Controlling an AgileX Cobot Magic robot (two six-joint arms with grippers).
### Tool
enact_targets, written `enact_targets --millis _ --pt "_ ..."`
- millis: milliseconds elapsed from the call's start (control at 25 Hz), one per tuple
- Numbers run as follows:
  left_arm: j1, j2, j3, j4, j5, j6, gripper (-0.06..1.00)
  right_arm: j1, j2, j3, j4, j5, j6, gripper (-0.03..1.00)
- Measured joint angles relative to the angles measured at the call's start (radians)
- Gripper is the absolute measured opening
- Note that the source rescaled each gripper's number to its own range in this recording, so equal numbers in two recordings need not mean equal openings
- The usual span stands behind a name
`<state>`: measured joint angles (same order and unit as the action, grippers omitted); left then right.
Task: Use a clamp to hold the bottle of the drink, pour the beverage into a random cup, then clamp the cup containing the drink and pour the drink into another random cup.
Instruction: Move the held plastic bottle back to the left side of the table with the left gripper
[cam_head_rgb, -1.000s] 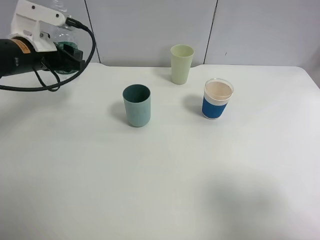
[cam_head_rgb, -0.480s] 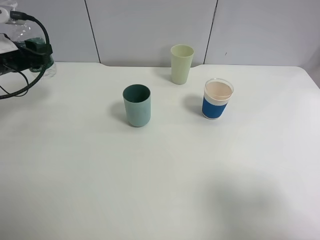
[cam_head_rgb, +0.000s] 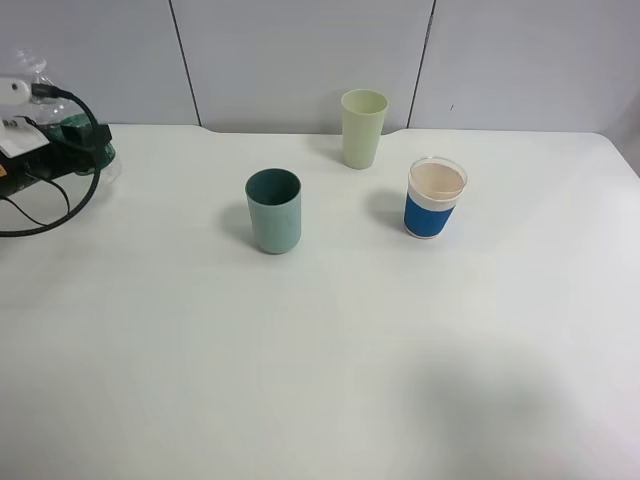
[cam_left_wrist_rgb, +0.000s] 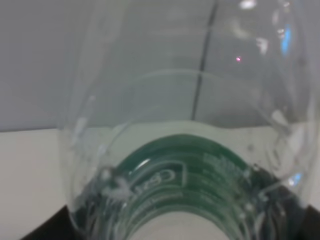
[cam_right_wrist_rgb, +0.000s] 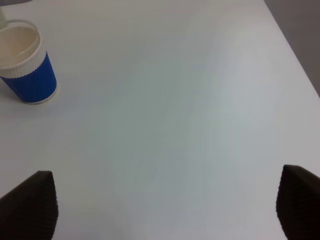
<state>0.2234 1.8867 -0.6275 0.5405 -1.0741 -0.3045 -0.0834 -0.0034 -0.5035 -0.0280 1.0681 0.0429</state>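
Between the dark fingers (cam_left_wrist_rgb: 35, 232) of the left pincer (cam_head_rgb: 88, 137), at the far left edge of the table (cam_head_rgb: 320, 380), is the clear bottle (cam_left_wrist_rgb: 190, 160) with a green label. The pincer is pinching it around the labelled part, and the bottle fills the left wrist view. I cannot tell whether its base touches the table.

Well apart from this pincer, toward the middle of the table, stand 3 cups. The teal cup (cam_head_rgb: 273, 210) is nearest to it, the pale green cup (cam_head_rgb: 363, 128) is farther off by the wall (cam_head_rgb: 300, 60), and the blue-and-white cup (cam_head_rgb: 435, 197) is farthest.

The right pincer (cam_right_wrist_rgb: 165, 205) hangs over bare table with its 2 fingers spread wide. The blue-and-white cup, pale beige inside, stands ahead of it and off to one side, well apart.
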Motion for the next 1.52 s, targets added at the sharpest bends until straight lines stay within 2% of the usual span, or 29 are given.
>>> enact_targets --millis 280,520,800,1520 --pt "0.001 0.149 -0.028 0.002 -0.034 0.066 0.09 0.0 0.0 0.0 0.0 0.0 0.0 0.71" --pt "0.001 0.194 -0.029 0.002 -0.106 0.079 0.09 0.0 0.0 0.0 0.0 0.0 0.0 0.71" --pt "0.001 0.202 -0.03 0.008 -0.129 0.135 0.09 0.0 0.0 0.0 0.0 0.0 0.0 0.71" --pt "0.001 0.25 -0.03 0.02 -0.16 0.145 0.09 0.0 0.0 0.0 0.0 0.0 0.0 0.71"
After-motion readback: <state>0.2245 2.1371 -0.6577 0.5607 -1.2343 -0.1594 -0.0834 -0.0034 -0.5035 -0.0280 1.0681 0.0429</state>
